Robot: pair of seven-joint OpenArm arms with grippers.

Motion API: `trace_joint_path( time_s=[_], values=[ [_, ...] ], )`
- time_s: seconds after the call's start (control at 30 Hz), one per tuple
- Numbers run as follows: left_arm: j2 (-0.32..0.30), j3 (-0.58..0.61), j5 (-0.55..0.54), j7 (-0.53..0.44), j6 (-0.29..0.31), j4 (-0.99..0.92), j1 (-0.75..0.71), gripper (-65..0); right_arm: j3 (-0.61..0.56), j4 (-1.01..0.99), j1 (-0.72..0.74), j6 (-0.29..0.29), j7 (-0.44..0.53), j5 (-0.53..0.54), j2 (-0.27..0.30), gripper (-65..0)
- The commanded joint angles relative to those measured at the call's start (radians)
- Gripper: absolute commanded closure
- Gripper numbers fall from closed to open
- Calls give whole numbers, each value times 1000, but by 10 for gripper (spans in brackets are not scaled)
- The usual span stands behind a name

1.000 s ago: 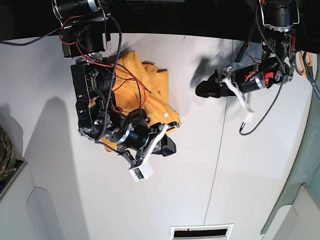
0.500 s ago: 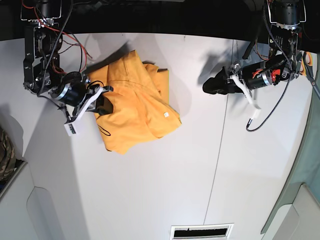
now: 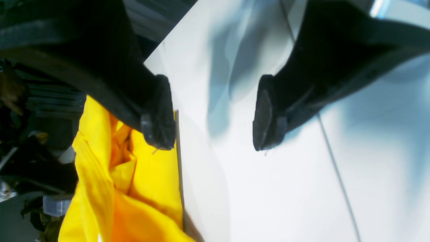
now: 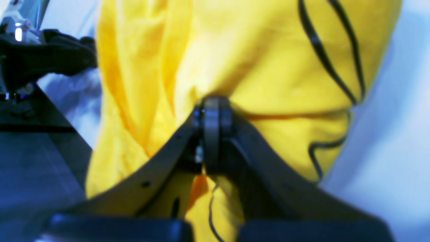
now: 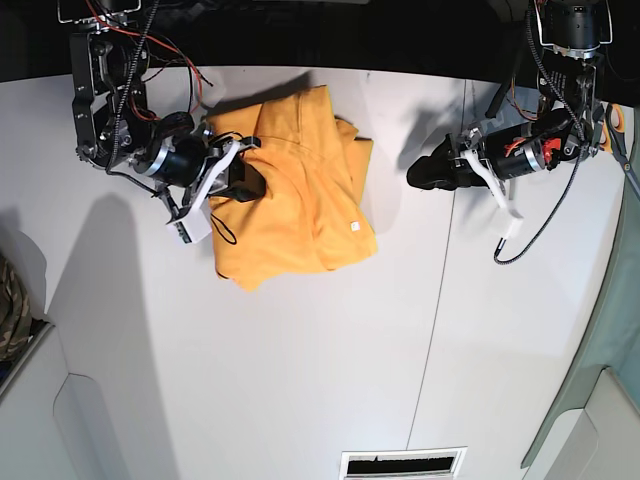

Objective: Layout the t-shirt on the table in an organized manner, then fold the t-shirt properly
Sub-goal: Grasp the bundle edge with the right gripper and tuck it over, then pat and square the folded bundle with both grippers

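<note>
Lying bunched on worktop (image 5: 300, 380): shirt (image 5: 300, 200). Right claw (image 4: 213, 111) clamped on its edge nearest that arm. Left claw (image 3: 215, 114) partly open, empty, off opposite side, farther away.

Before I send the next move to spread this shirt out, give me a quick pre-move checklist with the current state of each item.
1. Right gripper shut on the orange-yellow cloth t-shirt: ok, jaws pinched on a fold.
2. Left gripper open and empty: ok, nothing between the pads.
3. Left gripper positioned at the shirt: not ok, it hovers over bare matte white table, apart from the cloth.
4. Shirt laid flat: not ok, bunched with overlapping folds.
5. Shirt fully on the table: ok in the base view.
6. How many layers the right gripper holds: cannot tell.
</note>
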State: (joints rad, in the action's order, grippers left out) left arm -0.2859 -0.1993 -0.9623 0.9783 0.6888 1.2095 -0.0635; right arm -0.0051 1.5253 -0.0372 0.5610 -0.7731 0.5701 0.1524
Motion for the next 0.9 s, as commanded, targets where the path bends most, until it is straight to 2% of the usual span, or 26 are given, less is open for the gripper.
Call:
trace_joint_path(
  time_s=[0.0,0.27,0.37,0.63,0.87],
  values=[
    [-14,-3,-6,-9,9,15,10,-400,3,38,12,11,14,21,0,0],
    [-14,-3,-6,0,9,15,7,-400,-21,83,11,11,-13,1,-1,0],
    [-14,-3,-6,12,9,15,3,-400,-76,81,6,11,-13,-37,0,0],
    [-14,-3,-5,10,9,15,-9,-400,-237,81,-25,3,-11,-39,-1,0],
    [-62,-5,-18,9,9,15,-9,-400,-340,81,-27,5,-23,44,-29,0]
  ],
)
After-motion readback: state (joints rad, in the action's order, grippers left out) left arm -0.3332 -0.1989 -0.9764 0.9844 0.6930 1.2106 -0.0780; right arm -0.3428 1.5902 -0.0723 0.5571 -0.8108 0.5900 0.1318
